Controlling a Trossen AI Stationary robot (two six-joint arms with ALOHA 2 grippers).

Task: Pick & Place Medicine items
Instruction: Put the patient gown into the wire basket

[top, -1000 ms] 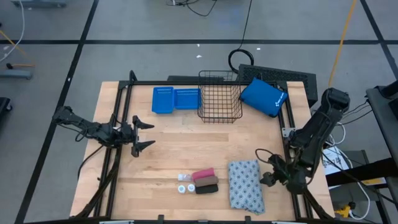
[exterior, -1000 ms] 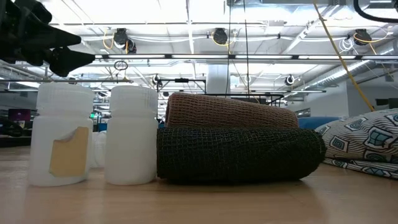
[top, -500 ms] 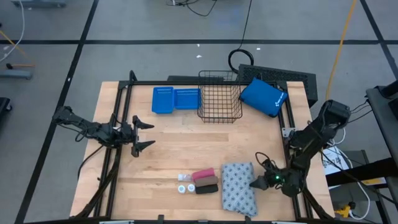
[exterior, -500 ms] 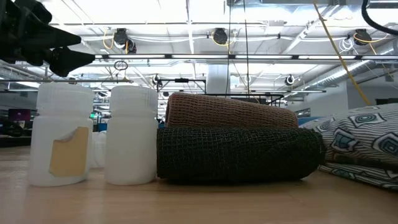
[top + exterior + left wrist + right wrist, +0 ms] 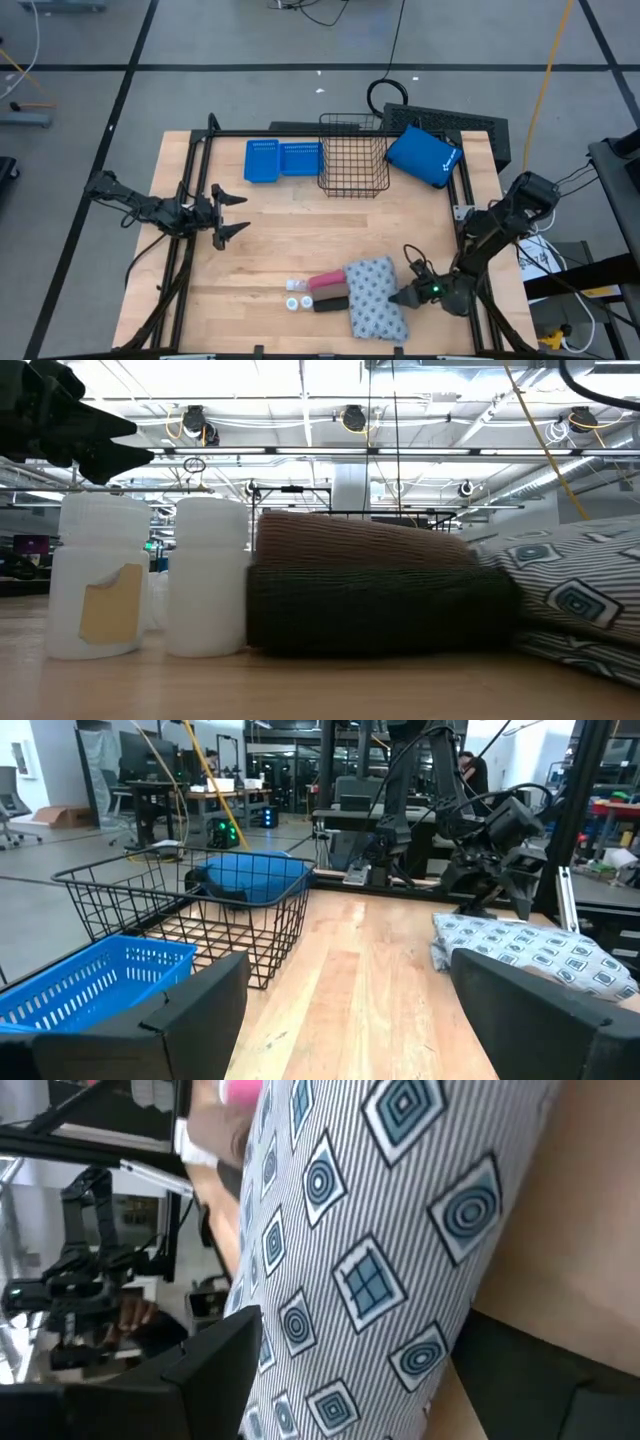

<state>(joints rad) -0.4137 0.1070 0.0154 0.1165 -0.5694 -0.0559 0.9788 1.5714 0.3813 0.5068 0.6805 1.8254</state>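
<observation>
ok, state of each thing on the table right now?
left gripper: open, empty, waiting at the table's left
right gripper: open, against the patterned pack
patterned pack: lying flat, touching the blocks
pink block: lying flat
dark block: lying flat
two white bottles: upright, capped
wire basket: upright, empty

You see two small white bottles [image 5: 293, 293] upright near the tabletop's front edge, just beside the pink block [image 5: 327, 281] and dark block [image 5: 331, 303]. The patterned soft pack [image 5: 372, 297] lies against both blocks' other ends.
</observation>
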